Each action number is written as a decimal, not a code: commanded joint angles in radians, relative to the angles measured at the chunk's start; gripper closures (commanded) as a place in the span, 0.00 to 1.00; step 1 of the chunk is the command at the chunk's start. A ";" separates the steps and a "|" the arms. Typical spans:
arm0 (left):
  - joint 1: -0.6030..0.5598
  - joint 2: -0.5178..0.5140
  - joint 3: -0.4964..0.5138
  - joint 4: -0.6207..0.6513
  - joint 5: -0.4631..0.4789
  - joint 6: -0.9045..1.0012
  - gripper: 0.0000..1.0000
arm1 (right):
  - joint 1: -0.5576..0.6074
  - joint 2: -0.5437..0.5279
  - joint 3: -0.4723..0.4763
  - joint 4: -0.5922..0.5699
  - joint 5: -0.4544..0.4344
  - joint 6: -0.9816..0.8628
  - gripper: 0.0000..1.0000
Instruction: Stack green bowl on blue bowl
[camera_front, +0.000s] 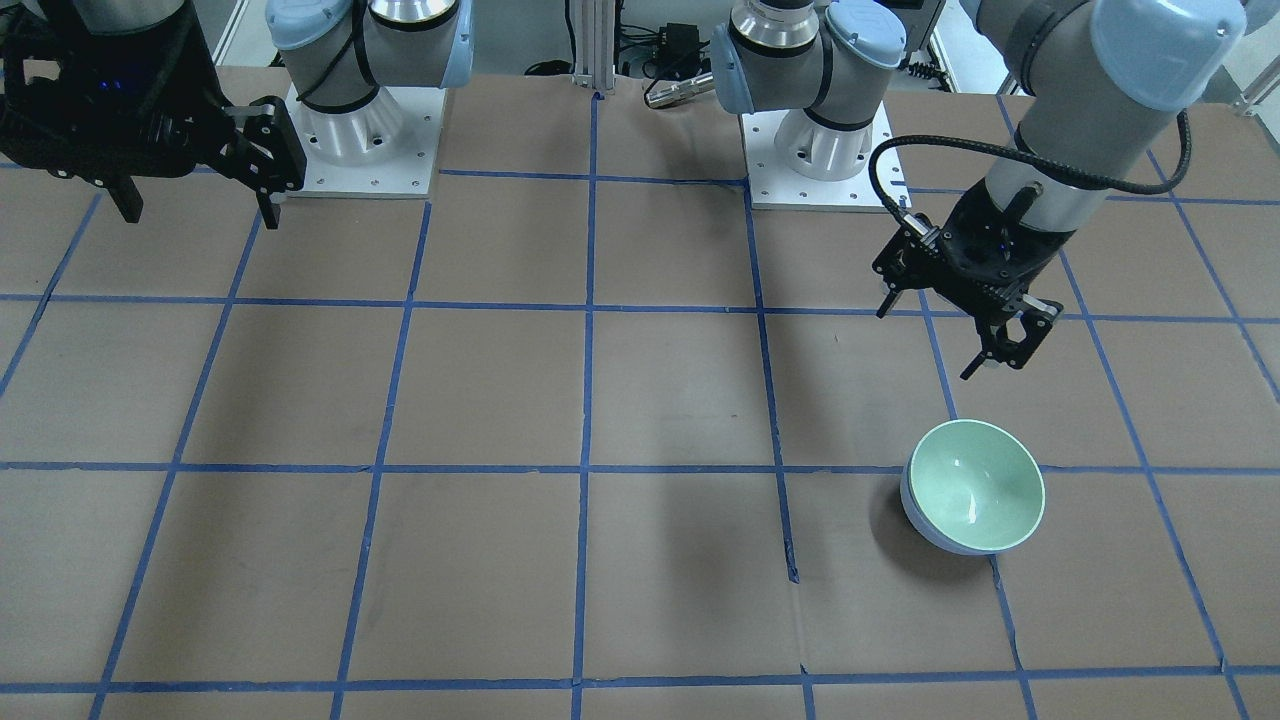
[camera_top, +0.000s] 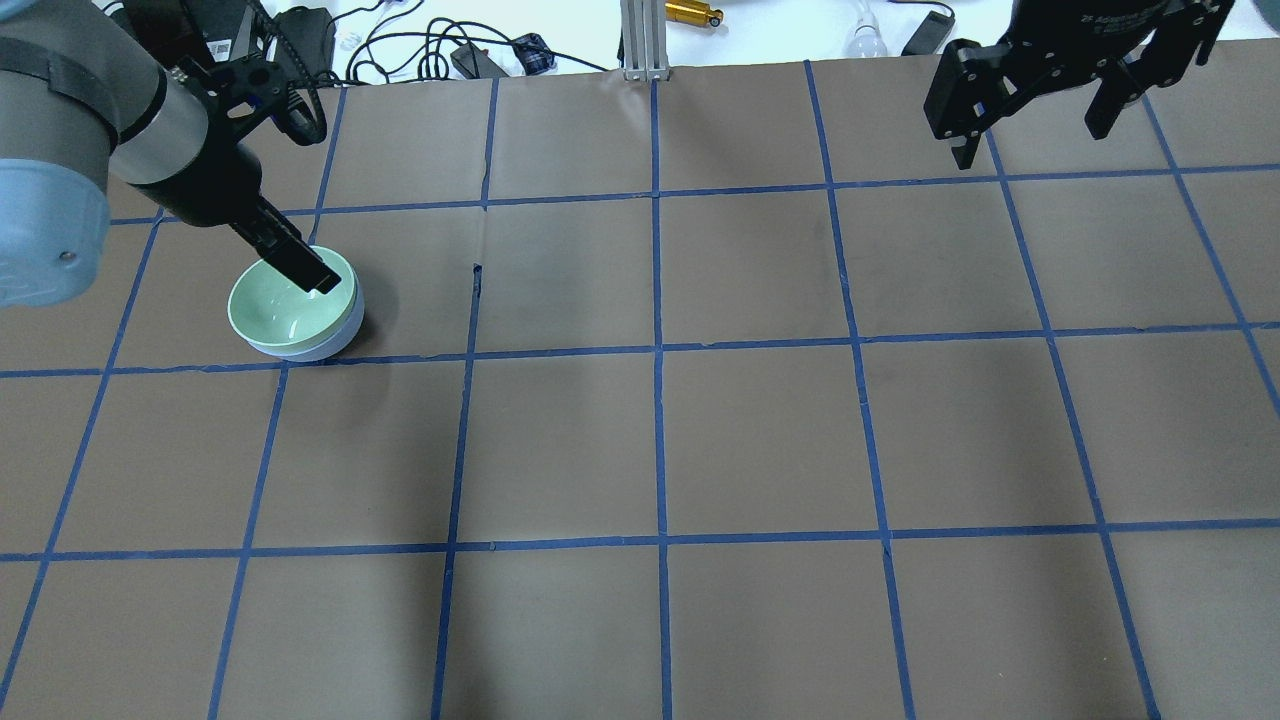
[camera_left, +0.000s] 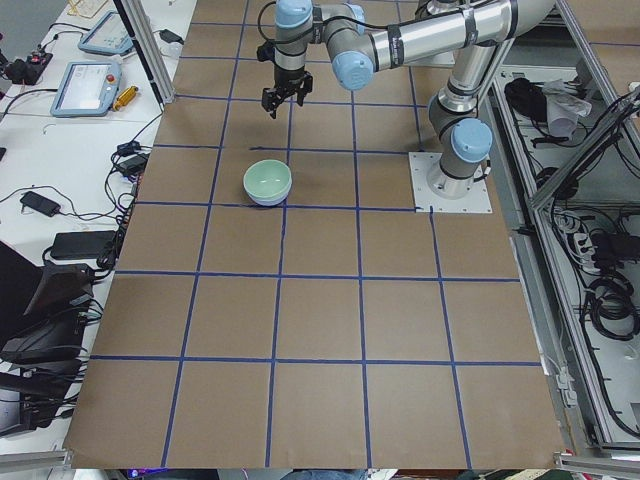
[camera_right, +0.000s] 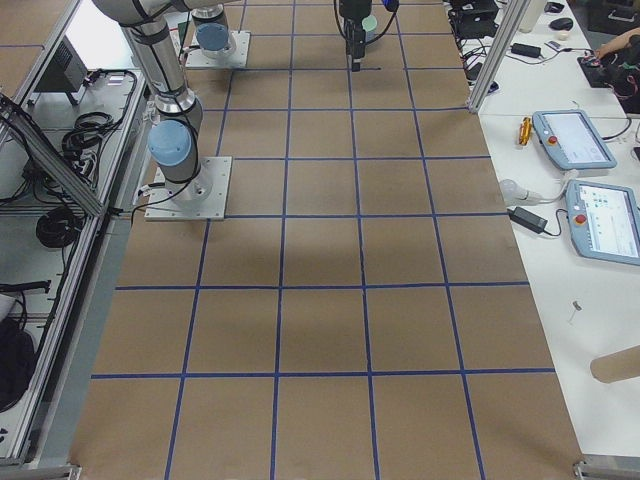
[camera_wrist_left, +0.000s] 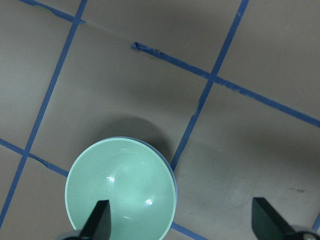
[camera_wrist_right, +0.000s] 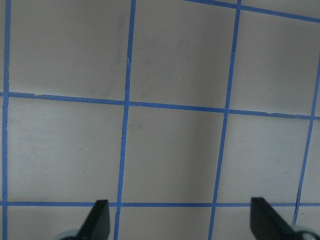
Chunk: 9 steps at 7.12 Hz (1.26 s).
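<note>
Green bowl (camera_front: 975, 483) sits in blue bowl (camera_front: 922, 530); left gripper (camera_front: 928, 342) near, right gripper (camera_front: 200, 215) far, both gaping, empty

Grey arms (camera_front: 1050, 130), pale-blue joint caps (camera_front: 1165, 40), silver bases (camera_front: 820, 140) — black fingers (camera_wrist_left: 97, 222), black looped wrist cable (camera_front: 872, 172).

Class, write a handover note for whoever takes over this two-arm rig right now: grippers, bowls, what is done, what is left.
Left gripper: open, empty, raised clear of the bowls.
Right gripper: open, empty, over bare table far from the bowls.
Bowls: the glossy mint-green bowl sits upright, nested inside the glossy periwinkle-blue bowl on the brown blue-taped table.
Done: the stack looks complete.
Left: probably only parking the left arm.
</note>
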 joint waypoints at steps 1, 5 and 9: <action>-0.089 0.028 0.012 -0.018 0.065 -0.329 0.00 | 0.000 0.000 0.000 0.000 0.000 0.000 0.00; -0.154 0.042 0.145 -0.254 0.082 -0.720 0.00 | 0.000 0.000 0.000 0.000 0.000 0.000 0.00; -0.169 0.062 0.157 -0.306 0.081 -0.830 0.00 | 0.000 0.000 0.000 0.000 0.000 0.000 0.00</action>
